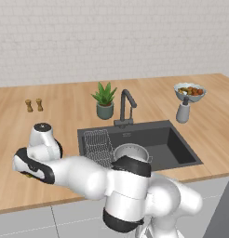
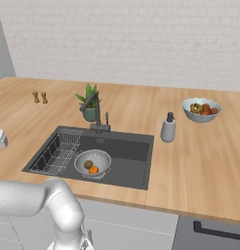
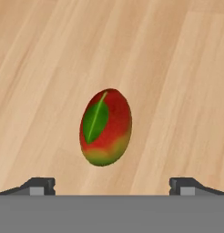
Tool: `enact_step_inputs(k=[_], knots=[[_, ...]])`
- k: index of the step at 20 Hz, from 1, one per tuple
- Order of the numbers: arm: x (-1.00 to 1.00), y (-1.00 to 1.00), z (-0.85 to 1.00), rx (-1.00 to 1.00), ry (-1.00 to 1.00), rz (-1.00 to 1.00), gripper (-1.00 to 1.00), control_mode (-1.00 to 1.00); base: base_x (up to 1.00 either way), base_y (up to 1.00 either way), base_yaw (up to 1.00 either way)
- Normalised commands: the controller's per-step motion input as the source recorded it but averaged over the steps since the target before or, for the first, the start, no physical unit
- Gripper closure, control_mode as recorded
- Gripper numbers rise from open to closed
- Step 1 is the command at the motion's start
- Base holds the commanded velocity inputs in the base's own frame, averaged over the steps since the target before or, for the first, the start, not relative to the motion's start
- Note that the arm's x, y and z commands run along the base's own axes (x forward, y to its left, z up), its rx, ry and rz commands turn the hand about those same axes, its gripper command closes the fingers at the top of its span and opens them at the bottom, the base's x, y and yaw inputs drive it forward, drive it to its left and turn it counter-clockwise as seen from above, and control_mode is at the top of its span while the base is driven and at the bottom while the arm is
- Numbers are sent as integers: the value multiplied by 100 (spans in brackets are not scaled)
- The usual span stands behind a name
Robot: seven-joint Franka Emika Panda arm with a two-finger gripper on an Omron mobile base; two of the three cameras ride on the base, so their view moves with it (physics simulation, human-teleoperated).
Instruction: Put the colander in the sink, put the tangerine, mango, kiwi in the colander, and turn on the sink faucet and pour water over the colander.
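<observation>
Hand view: mango [image 3: 105, 127] on tabletop [image 3: 177, 68], centred ahead of parted claw [image 3: 112, 185], long axis running away from claw.

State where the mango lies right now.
In the hand view the mango lies on the wooden counter, centred between the open tool's fingertips.

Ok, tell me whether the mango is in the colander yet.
Not yet. The mango lies on the wooden counter below the open tool; the colander holds only the tangerine and kiwi.
</observation>
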Motion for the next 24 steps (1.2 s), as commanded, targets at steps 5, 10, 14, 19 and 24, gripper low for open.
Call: enact_step_inputs(k=[5, 10, 14, 19, 24], knots=[[13, 19, -26, -1, 0, 0, -100, -100, 0, 0, 0], [16, 21, -21, 0, 0, 0, -100, -100, 0, 0, 0], [2, 15, -26, -3, 0, 0, -100, -100, 0, 0, 0], [2, 13, -32, -6, -4, 0, -100, -100, 0, 0, 0], [5, 15, -19, -6, -5, 0, 100, -100, 0, 0, 0]])
